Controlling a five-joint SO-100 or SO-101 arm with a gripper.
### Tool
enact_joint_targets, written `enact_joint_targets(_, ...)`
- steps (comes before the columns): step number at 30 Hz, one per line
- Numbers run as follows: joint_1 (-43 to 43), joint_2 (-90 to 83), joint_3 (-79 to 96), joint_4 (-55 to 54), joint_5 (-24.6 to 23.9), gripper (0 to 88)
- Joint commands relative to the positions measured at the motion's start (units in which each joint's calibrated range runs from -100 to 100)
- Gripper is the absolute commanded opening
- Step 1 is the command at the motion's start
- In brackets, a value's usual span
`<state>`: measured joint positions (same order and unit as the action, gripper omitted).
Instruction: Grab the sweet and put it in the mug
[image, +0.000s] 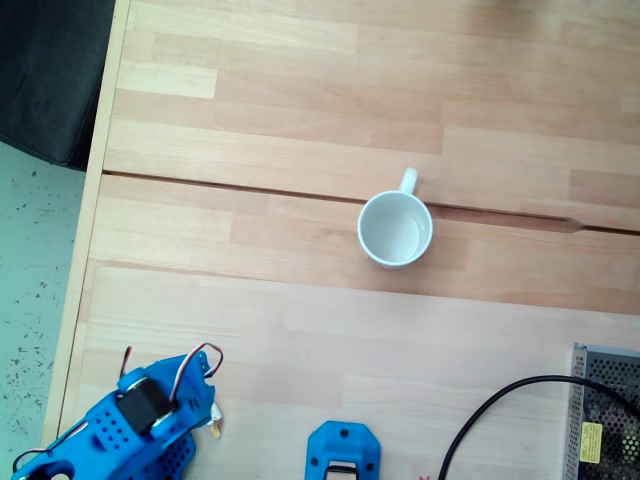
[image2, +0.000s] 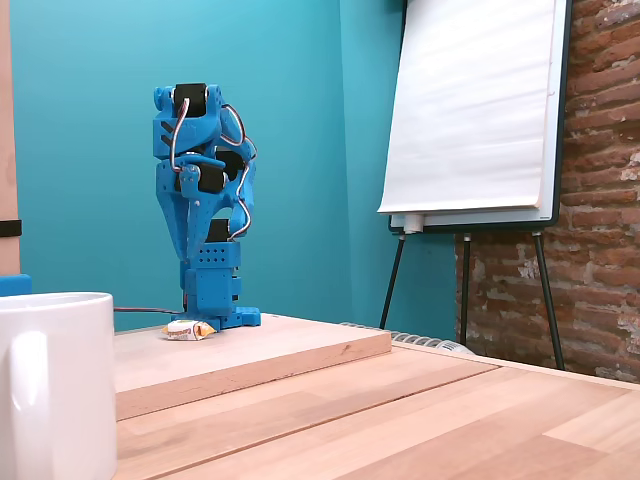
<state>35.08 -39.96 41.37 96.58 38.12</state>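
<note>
The wooden counter (image: 300, 340) is built of pale planks, with a raised board at the near side where the arm stands. In a fixed view from the side, a flip chart (image2: 470, 110) on thin legs stands in front of a teal wall, with a brick wall (image2: 600, 200) to its right.

The blue arm (image2: 200, 200) is folded upright over its base, its joints stacked and the lower part pointing straight down toward the board. In a fixed view from above, it sits at the lower left corner (image: 140, 420), seen from the top.

The white mug (image: 395, 228) stands upright near the middle of the counter, well apart from the arm, its handle pointing away toward the top of that view and its inside empty. From the side it fills the lower left corner (image2: 50, 390).

The tool (image: 205, 415) points down at the board; its jaws are closed.

The sweet (image2: 189, 330) lies on the raised board just beside the arm's base and below the tool's tip; from above a small yellowish bit (image: 215, 428) shows at the tool's edge. It does not touch the tool.
</note>
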Motion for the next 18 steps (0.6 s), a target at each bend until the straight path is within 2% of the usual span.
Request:
enact_joint_targets(1,0.65,0.03,0.91,-0.45,3.22,5.8)
enact_joint_targets(9,-0.08,-0.14,6.44,-0.53,6.35,5.8)
enact_joint_targets(18,0.65,-0.14,6.62,-0.45,22.66,5.8)
